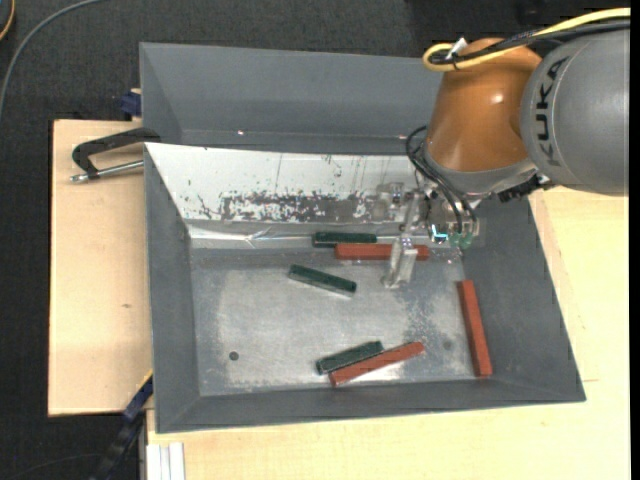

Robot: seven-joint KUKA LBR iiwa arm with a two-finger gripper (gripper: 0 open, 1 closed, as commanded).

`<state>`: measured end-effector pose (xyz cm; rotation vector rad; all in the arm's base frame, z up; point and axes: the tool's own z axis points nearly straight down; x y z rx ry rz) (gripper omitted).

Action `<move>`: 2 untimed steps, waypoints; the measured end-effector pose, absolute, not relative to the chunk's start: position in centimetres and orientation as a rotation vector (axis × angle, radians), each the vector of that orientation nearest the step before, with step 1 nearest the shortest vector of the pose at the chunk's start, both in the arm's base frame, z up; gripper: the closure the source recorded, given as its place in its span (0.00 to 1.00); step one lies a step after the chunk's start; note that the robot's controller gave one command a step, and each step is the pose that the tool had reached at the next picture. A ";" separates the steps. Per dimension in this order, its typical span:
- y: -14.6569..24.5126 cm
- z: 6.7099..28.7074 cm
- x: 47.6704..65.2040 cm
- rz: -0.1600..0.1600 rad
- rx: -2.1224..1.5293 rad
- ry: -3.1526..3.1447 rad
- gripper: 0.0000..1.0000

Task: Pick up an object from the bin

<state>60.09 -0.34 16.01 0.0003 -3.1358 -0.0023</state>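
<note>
One brand name, on the robot arm

Dark letters reading KUKA run sideways along the grey casing of the arm, just beside its orange cover, above the far right corner of the bin.

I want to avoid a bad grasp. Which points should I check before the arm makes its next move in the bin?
1. Gripper above a thing: ok, it is over the red bar near the back wall.
2. Red bar already held: cannot tell.
3. Red bar free of neighbours: not ok, a dark green bar lies close along its wall side.
4. Room between gripper and back wall: cannot tell.
5. Other things out of the way: ok, the middle green bar and the right-side red bar lie apart.
</note>
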 end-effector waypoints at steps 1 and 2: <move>6.0 6.7 58.0 -0.005 -0.139 -3.133 0.00; 5.7 7.1 58.2 -0.003 -0.143 -3.140 1.00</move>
